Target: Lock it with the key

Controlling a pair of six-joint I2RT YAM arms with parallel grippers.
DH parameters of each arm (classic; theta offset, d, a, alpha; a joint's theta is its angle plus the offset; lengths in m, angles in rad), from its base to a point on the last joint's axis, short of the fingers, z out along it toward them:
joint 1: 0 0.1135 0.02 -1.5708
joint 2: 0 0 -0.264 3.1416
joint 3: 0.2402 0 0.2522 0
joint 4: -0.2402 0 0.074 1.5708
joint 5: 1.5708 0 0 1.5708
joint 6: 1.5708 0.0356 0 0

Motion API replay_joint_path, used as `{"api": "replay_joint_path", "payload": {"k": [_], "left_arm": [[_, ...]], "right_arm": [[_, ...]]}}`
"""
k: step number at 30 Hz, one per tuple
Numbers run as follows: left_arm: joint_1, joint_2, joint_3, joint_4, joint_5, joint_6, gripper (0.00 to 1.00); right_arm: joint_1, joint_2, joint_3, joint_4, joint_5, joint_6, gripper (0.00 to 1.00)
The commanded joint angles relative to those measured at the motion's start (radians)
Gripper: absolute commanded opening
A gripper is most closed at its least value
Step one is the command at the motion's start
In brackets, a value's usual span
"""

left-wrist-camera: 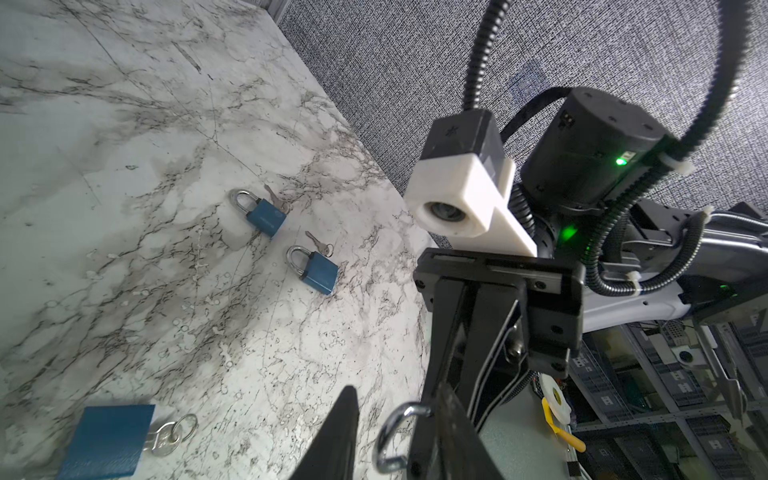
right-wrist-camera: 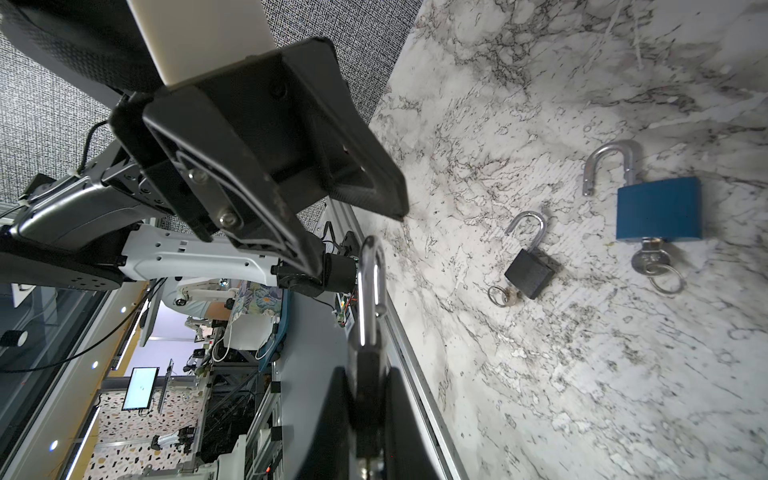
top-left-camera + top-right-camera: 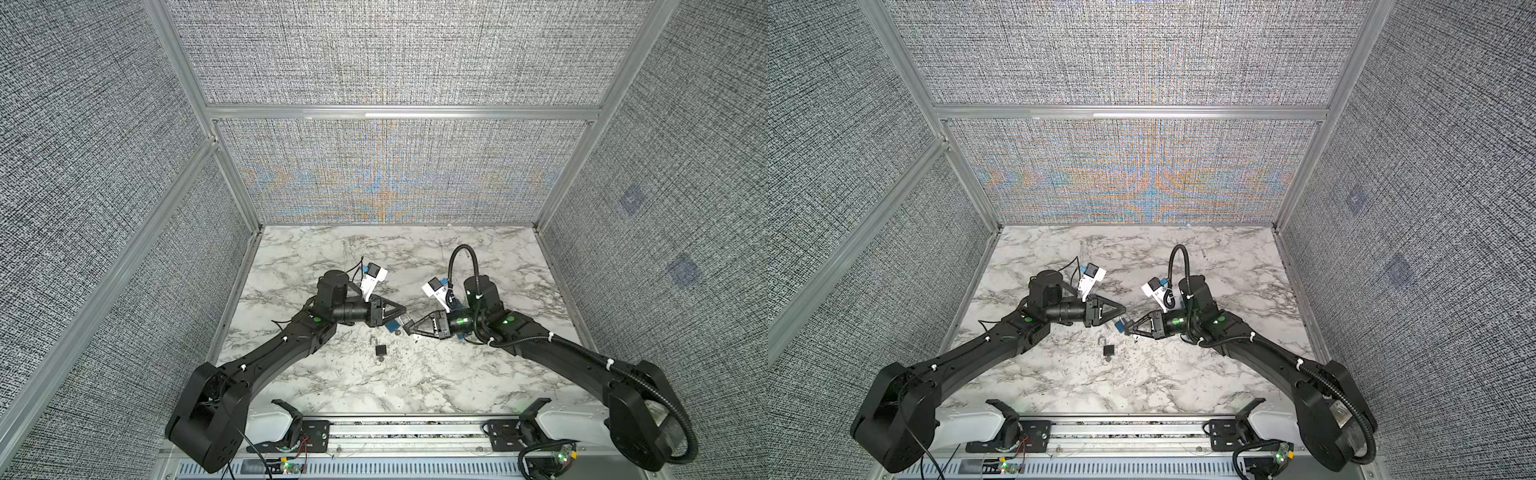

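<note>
Meeting above the middle of the bench (image 3: 415,257), the two arms leave wide bare marble behind them up to the back wall (image 3: 399,174), and narrower strips beside the left wall (image 3: 124,249) and right wall (image 3: 665,249). The front is bounded by the metal rail (image 3: 415,428). The right gripper (image 3: 410,329) has its jaws clamped on the held padlock (image 2: 368,365), which sits off the bench between the two grippers. The left gripper (image 2: 358,239) has its jaws apart, one tip on each side of that lock's shackle top, with no contact visible. On the bench just in front of the grippers lies the black padlock (image 2: 530,272), shackle swung open, with its key (image 2: 509,296) in the body. Near it lies the large blue padlock (image 2: 658,210), also open, with a ringed key (image 2: 650,262) inserted. In both top views the left gripper hides much of this blue lock. Two small blue padlocks (image 1: 266,216) (image 1: 318,272) with closed shackles and keys beside them show only in the left wrist view, on the bench under the right arm. The held padlock's shackle appears edge-on, so I cannot tell whether it is latched. Its lower end is cut off, so I cannot make out any key there.
</note>
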Motion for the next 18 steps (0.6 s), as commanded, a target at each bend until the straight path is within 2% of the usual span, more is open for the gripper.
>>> {"api": "replay_joint_path", "payload": {"k": [1, 9, 18], "left_arm": [[0.000, 0.002, -0.007, 0.028, 0.031, -0.003, 0.31], [0.001, 0.003, -0.034, 0.062, 0.040, -0.024, 0.29], [0.001, 0.003, -0.038, 0.065, 0.045, -0.025, 0.08]], "right_arm": [[0.000, 0.002, 0.002, 0.046, -0.027, 0.010, 0.00], [-0.001, 0.003, 0.008, 0.053, -0.030, 0.017, 0.00], [0.000, 0.004, 0.018, 0.056, -0.030, 0.025, 0.00]]}}
